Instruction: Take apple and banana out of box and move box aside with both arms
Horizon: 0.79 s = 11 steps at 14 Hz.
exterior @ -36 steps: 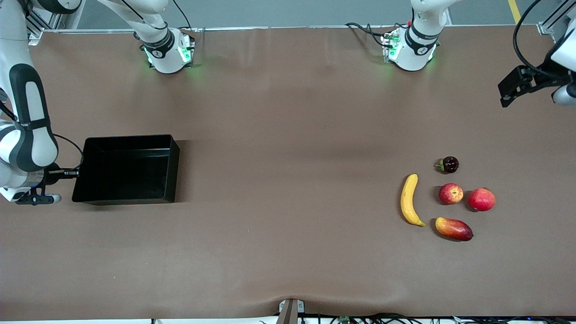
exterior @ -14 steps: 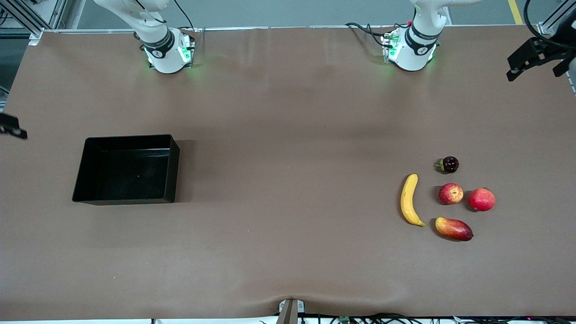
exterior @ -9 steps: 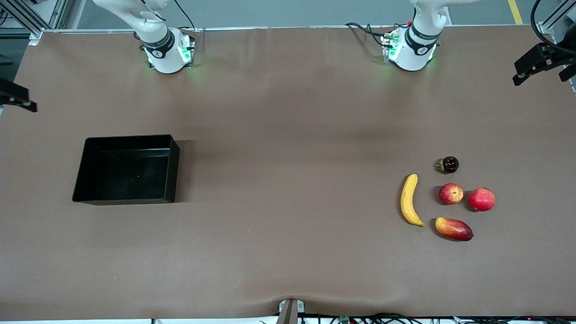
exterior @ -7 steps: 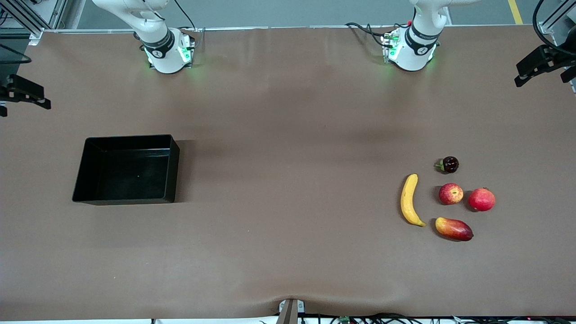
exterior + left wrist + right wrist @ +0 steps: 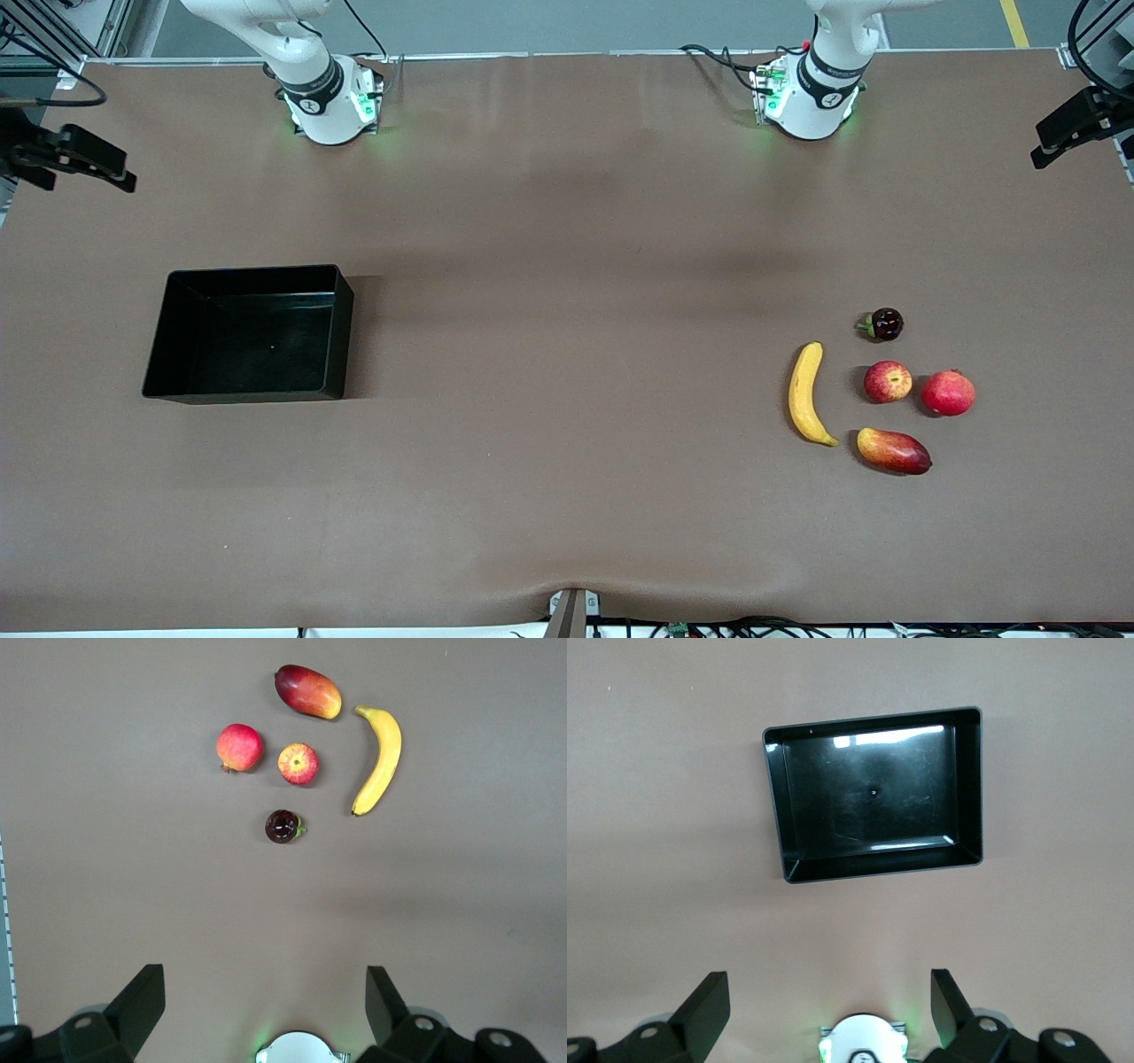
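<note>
The black box [image 5: 340, 330] sits toward the right arm's end of the table with nothing in it. It also shows in the right wrist view as the box [image 5: 877, 870]. The yellow banana [image 5: 804, 394] and the red-yellow apple [image 5: 887, 381] lie side by side toward the left arm's end, and the left wrist view shows banana [image 5: 381, 757] and apple [image 5: 299, 764] too. My right gripper [image 5: 93, 164] hangs open, high over the table's edge, well apart from the box. My left gripper [image 5: 1067, 133] hangs open over the other end's edge, far from the fruits. Both grippers [image 5: 264, 1010] [image 5: 830, 1010] hold nothing.
Around the apple lie a plain red round fruit [image 5: 948, 392], an oblong red-yellow mango [image 5: 893, 450] and a small dark fruit [image 5: 884, 324]. The two arm bases [image 5: 332, 102] [image 5: 808, 97] stand along the table's edge farthest from the front camera.
My right arm has pulled away from beside the box and risen toward the bases' side. The left gripper has drifted outward toward the table's end. Box and fruits have not moved.
</note>
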{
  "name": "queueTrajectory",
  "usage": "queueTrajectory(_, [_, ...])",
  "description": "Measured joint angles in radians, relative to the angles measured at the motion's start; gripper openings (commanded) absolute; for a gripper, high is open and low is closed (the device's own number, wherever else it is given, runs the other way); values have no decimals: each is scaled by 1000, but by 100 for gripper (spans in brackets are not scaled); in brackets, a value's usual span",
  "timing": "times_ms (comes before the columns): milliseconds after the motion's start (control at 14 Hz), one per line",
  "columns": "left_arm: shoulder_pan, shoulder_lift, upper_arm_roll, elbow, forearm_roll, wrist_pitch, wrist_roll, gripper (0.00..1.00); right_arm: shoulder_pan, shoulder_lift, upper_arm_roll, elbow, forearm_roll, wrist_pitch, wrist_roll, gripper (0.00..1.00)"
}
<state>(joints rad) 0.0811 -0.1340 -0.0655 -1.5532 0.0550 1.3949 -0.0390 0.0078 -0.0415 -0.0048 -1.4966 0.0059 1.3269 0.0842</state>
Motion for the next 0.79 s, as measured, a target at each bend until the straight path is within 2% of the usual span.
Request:
queueTrajectory(429, [-4,0,-55,19,25,-1,-1,100,0,0,-7,-7,0,47,-23,100])
queueTrajectory(786, [-6,8,-58,28,18,-1,-1,100,-37,0,-23,-10,23,53,-108,100])
